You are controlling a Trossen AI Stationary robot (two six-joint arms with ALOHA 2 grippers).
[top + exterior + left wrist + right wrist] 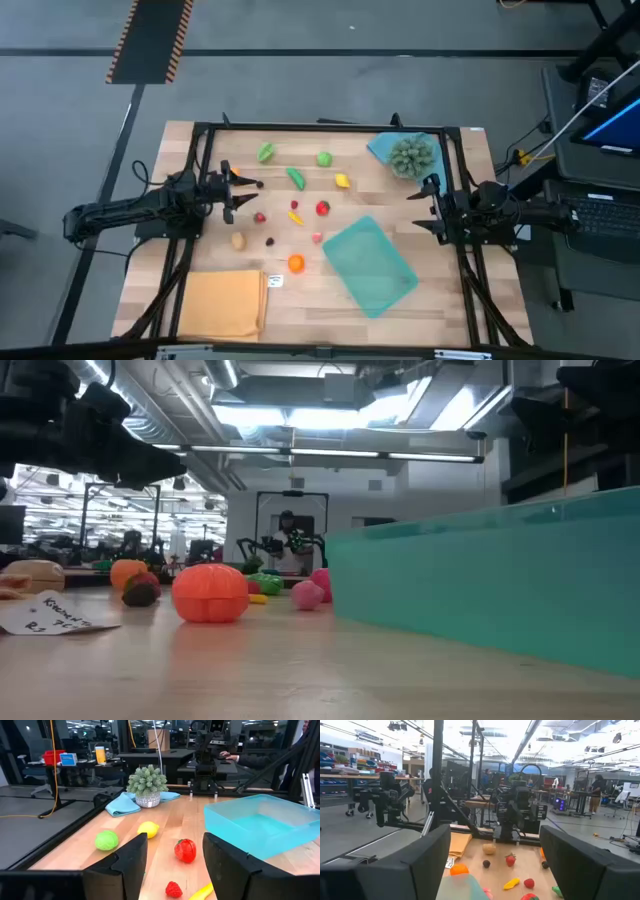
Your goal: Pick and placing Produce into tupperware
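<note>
Left end effector at left-centre of frame, fingers spread, empty, beside scattered toy produce; right end effector right of centre, spread, empty

Container lower centre-right on desk, empty so far; produce left and above it

Risk: pieces tiny, round; orange, tomato may roll off on finger contact; crowding could knock neighbours

Count: about 14 produce pieces, 1 container, 2 cloths, 1 spiky plant
</note>
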